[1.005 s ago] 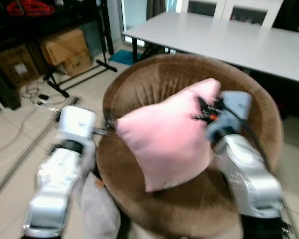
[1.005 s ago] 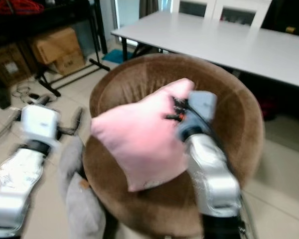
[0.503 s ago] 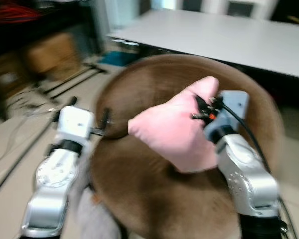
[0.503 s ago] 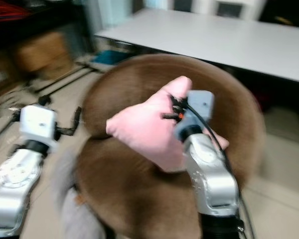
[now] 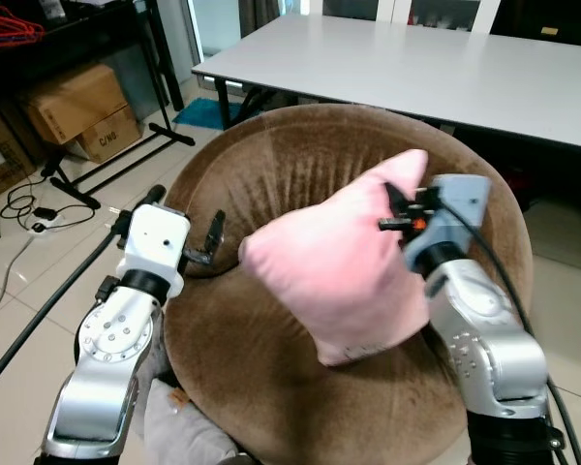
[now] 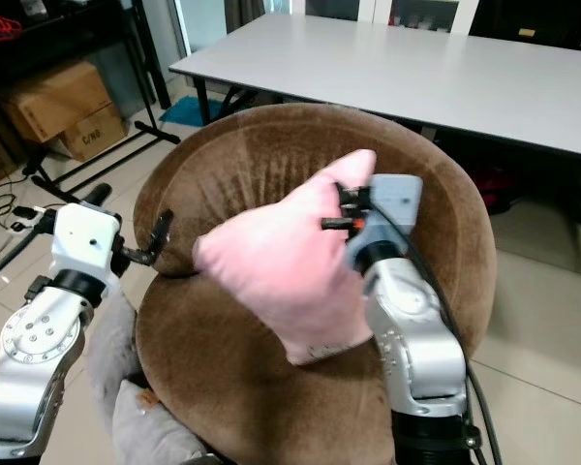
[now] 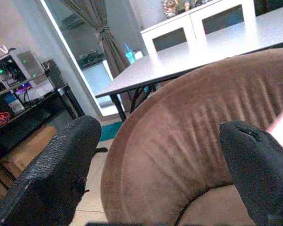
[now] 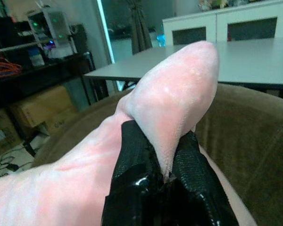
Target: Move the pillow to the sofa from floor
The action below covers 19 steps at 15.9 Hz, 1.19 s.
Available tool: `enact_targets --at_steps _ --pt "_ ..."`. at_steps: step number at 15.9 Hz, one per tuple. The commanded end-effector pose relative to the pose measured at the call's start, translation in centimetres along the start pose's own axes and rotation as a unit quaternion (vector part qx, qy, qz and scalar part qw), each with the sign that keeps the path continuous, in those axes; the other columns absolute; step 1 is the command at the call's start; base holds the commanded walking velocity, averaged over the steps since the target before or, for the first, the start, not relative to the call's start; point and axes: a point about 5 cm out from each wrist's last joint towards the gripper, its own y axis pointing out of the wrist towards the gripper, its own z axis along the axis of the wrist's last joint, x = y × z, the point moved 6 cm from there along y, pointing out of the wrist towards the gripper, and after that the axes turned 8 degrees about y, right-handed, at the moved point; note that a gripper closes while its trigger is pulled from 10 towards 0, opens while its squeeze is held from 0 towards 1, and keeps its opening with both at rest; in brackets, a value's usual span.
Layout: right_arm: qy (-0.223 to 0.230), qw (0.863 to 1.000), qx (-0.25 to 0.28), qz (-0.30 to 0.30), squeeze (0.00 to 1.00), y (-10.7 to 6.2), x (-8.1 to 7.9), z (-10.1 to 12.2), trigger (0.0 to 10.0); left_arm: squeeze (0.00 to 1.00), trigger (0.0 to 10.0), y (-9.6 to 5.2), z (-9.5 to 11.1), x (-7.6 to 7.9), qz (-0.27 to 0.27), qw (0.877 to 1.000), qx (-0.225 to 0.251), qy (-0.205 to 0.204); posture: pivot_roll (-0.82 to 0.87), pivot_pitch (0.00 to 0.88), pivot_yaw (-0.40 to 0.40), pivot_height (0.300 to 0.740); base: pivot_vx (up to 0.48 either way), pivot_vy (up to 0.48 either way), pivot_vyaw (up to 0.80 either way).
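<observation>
The pillow [image 5: 339, 271] hangs over the sofa [image 5: 271, 368], above its seat and in front of the curved backrest. I cannot tell whether its low edge touches the cushion. I hold it by one top corner, my right pincer [image 8: 162, 162] pinching that corner between both fingers, so the rest droops free under its own weight and should drop cleanly when I let go. Held this way, its long axis runs on a slant from the pinched corner, up near the backrest, down toward the seat's front, with another corner pointing to my left. My left pincer [image 7: 155, 165] sits just beside the sofa's left rim, its fingers [image 7: 56, 169] spread and holding nothing, seemingly kept clear of the drop. Behind the sofa stands a grey table [image 5: 416, 68]; boxes [image 5: 77, 107] sit on the floor to my left.
</observation>
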Motion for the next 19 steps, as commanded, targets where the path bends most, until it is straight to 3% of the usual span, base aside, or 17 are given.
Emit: enact_targets --at_steps 1,4,7,11,15,19 --pt "-0.001 0.999 0.025 0.028 0.00 0.3 -1.6 1.7 10.0 0.00 10.0 -0.3 -0.2 -0.4 -0.012 1.000 -0.004 0.000 -0.07 0.000 0.044 0.740 0.000 0.000 0.00" --pt "-0.004 0.999 0.009 0.030 0.00 0.7 -2.0 1.7 10.0 0.00 10.0 -1.0 -1.1 0.8 -0.075 0.997 -0.019 0.008 -0.05 0.000 0.038 0.740 0.000 0.000 0.00" --pt "-0.012 0.999 -0.047 0.004 0.00 1.5 -1.3 0.8 10.0 0.00 10.0 -2.0 -1.8 1.1 -0.119 0.992 -0.034 0.017 -0.05 0.000 0.032 0.740 0.000 0.000 0.00" --pt "0.018 0.994 -0.111 0.014 0.00 2.2 -2.5 -0.5 10.0 0.00 10.0 -3.1 -2.4 0.9 -0.140 0.989 -0.049 0.019 -0.02 0.000 0.014 0.740 0.000 0.000 0.00" --pt "0.026 0.989 -0.140 0.024 0.00 2.9 -3.6 -1.3 10.0 0.00 10.0 -3.6 -2.7 1.1 -0.148 0.987 -0.057 0.017 -0.02 0.000 0.002 0.740 0.000 0.000 0.00" --pt "0.059 0.988 -0.145 0.005 0.00 5.2 -3.8 -1.6 10.0 0.00 10.0 -3.9 -2.6 1.6 -0.154 0.986 -0.059 0.013 -0.02 0.000 0.001 0.740 0.000 0.000 0.00"
